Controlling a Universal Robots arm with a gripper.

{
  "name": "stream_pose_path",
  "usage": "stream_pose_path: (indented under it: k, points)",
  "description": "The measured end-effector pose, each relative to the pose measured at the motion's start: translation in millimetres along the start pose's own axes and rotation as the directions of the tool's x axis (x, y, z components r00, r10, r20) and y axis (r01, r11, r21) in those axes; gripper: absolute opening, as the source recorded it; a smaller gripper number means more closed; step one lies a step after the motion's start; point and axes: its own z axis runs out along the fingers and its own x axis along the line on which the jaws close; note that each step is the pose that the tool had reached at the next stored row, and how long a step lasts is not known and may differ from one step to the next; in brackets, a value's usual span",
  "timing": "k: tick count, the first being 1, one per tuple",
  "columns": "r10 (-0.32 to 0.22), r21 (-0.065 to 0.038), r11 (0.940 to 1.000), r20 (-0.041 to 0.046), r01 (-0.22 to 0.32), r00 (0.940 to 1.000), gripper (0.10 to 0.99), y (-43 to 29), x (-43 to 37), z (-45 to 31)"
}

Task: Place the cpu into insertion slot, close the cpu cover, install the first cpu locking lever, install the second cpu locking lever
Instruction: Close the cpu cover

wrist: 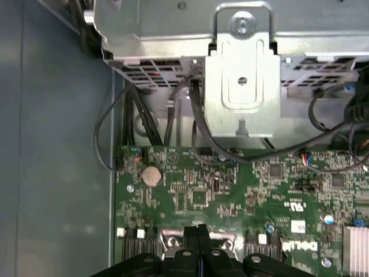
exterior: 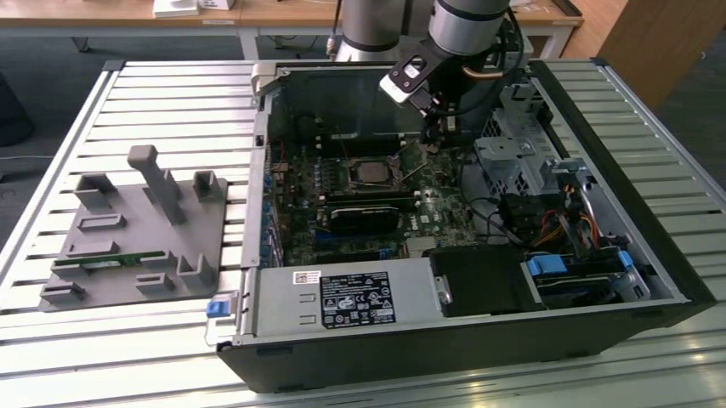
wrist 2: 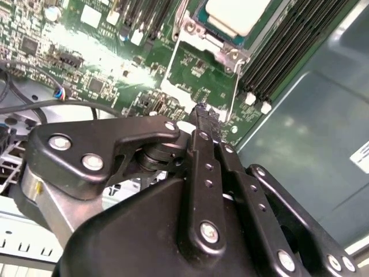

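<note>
Exterior view: one cpu seated in slot on motherboard, inside open case. One gripper near slot, toward exterior view's right. Two fingers pressed together, grasping nothing. One grey fixture on table.

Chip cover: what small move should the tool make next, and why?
Probably nudge the cover over toward the chip. The chip already lies in place, the cover's frame appears swung open beside it, and the shut tool hangs just by the frame's free edge.
</note>
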Motion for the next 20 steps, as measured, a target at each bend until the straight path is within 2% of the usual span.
stream_pose_path:
  k: [3,6,12,20]
  points:
    - [0.0,0.0,1.0,0.0005,0.0,1.0,0.106,3.6,2.6,2.7]
    - [0.0,0.0,1.0,0.0049,0.0,1.0,0.106,7.0,2.7,5.0]
    - [-0.015,0.002,0.9999,0.0047,0.015,0.9999,0.106,16.2,2.4,7.7]
    - [-0.015,0.002,0.9999,0.0059,0.015,0.9999,0.106,17.0,1.0,19.2]
